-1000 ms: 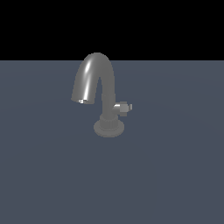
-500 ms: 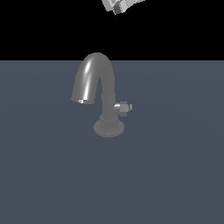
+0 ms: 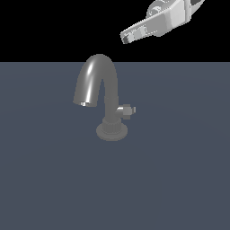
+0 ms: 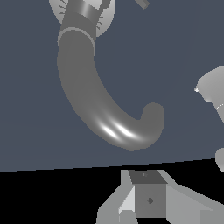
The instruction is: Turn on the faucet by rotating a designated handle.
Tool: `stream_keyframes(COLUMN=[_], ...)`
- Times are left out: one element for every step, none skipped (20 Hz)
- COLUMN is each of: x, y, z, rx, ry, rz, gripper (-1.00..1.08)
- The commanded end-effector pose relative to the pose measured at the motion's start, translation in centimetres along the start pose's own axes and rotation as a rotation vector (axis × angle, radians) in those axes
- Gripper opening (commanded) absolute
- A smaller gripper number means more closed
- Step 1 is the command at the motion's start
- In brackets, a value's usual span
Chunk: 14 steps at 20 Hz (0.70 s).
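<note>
Faucet stands mid-floor, its small handle poking toward the exterior view's right, untouched. Gripper hovers high above, well apart; whether its jaws are spread I cannot tell. Reaching and turning all remain, I'd judge.

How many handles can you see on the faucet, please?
1: the handle juts from the stem of the faucet on the exterior view's right, just above the ribbed base. Another behind the stem could be hidden.

Grey faucet upright on ribbed base, arched spout, small handle seemingly level, projecting sideways from stem
</note>
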<state>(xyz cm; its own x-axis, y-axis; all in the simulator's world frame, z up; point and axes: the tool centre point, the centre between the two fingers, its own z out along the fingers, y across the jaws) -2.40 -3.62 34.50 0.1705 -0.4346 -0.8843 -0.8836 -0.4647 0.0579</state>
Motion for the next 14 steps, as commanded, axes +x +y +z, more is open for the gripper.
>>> stream_keyframes(x=[1.7, 2.4, 3.1, 3.7, 4.4, 5.1, 5.8, 6.5, 7.2, 7.9, 8.7, 9.4, 10.1, 10.8], y=[-0.6, -0.8, -0.9, -1.1, -1.2, -1.3, -1.4, -1.5, -1.6, -1.6, -1.7, -1.7, -1.7, -1.7], z=[-0.1, -0.1, 0.0, 0.0, 0.1, 0.2, 0.3, 0.4, 0.5, 0.6, 0.8, 1.0, 1.2, 1.5], rx=[0.035, 0.049, 0.063, 0.077, 0.092, 0.106, 0.120, 0.135, 0.149, 0.164, 0.178, 0.193, 0.208, 0.224], ry=[-0.063, -0.088, -0.112, -0.137, -0.161, -0.186, -0.211, -0.236, -0.261, -0.286, -0.311, -0.337, -0.363, -0.389], rz=[0.061, 0.085, 0.109, 0.133, 0.157, 0.181, 0.205, 0.229, 0.254, 0.279, 0.304, 0.329, 0.354, 0.380], gripper=[-1.00, -1.00, -1.00, -1.00, -1.00, -1.00, -1.00, -1.00, -1.00, -1.00, -1.00, -1.00, -1.00, -1.00])
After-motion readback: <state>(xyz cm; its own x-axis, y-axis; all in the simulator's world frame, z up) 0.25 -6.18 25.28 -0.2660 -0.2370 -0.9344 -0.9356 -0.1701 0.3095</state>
